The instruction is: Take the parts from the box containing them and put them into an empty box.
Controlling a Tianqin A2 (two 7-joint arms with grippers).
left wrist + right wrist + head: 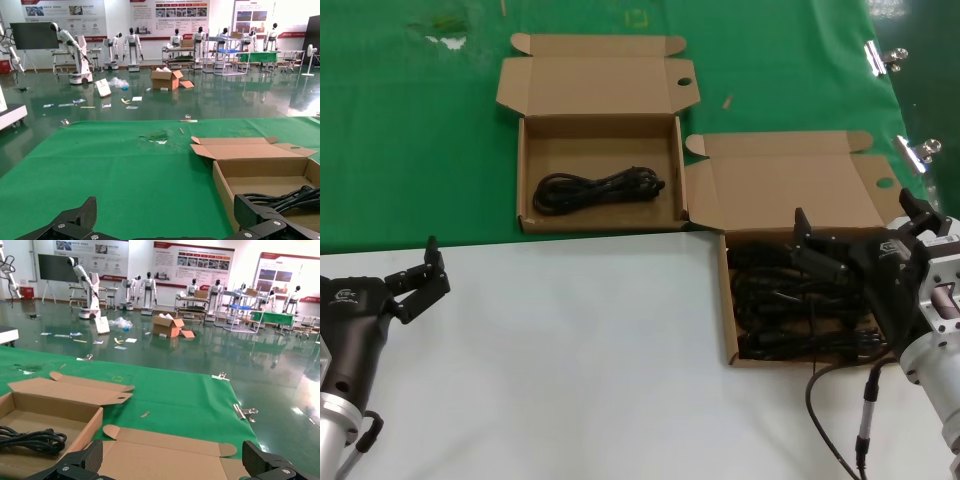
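Note:
The box containing the parts [729,310] lies at the right where green cloth meets white table, with several black coiled cords [775,300] inside. My right gripper [860,225] hovers open over its far half, holding nothing; from the right wrist, the gripper [172,455] looks over that box's lid [150,440]. The other box [523,170], farther left on the cloth, holds one cord bundle [598,188], also visible as a cord [30,440] from the right wrist. My left gripper [418,275] waits open over the white table's left; past this gripper [167,210] are that box [222,187] and cord [295,196].
Green cloth [420,150] covers the far half of the work surface and a white tabletop [570,370] the near half. Metal binder clips [885,57] lie at the cloth's right edge. A black cable [820,410] hangs from my right arm.

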